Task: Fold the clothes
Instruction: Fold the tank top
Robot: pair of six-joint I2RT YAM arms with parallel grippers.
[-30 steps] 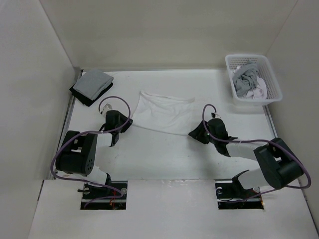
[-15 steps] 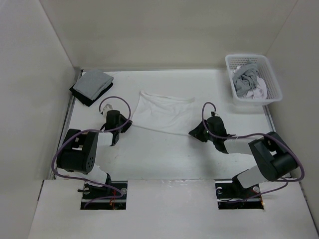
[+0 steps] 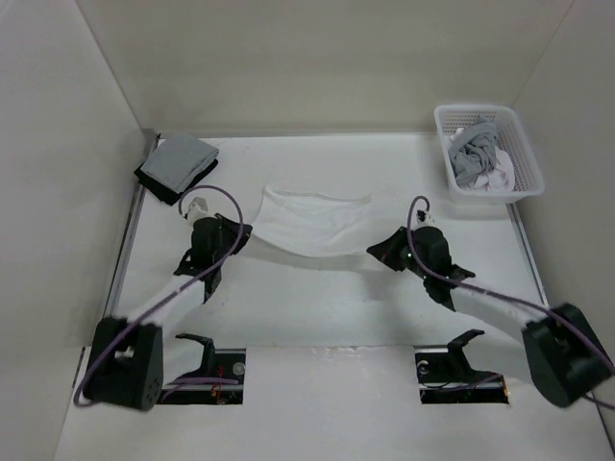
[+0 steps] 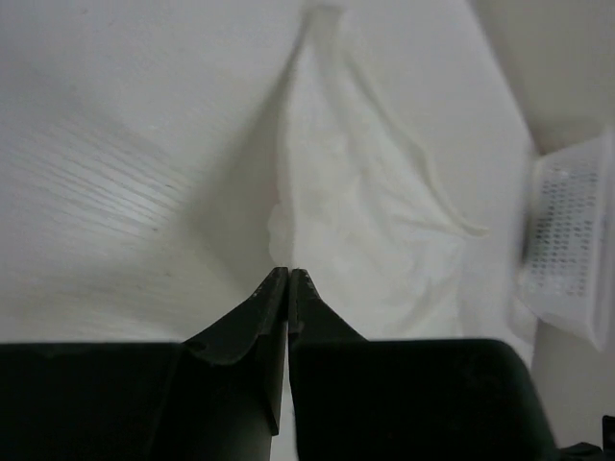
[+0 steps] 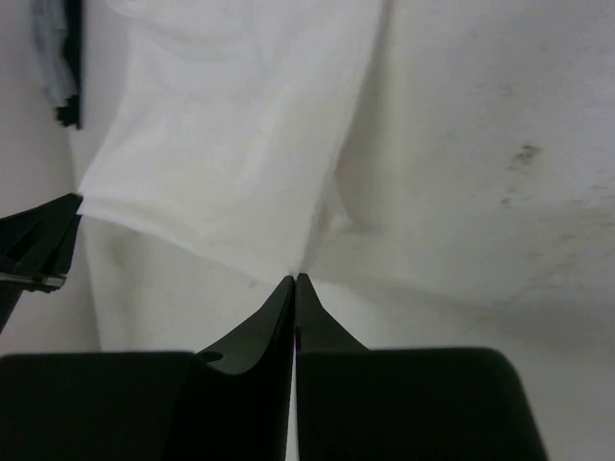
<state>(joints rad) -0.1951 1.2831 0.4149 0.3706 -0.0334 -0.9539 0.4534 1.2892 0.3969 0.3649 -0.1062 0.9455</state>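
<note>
**Both grippers on the garment.** Your left gripper [image 3: 244,234] had its jaws pressed together on the near left corner of the clothes [image 3: 312,219]. Your right gripper [image 3: 377,252] pinched the near right corner likewise. The white cloth lay at the middle of the table [image 3: 317,298], its near edge stretched between the two grippers. A folded grey-and-black pile [image 3: 176,166] sat in the far left corner, and a white basket [image 3: 444,154] in the far right corner.

one garment [image 3: 312,219], one basket [image 3: 485,198], one pile [image 3: 178,165]
</note>
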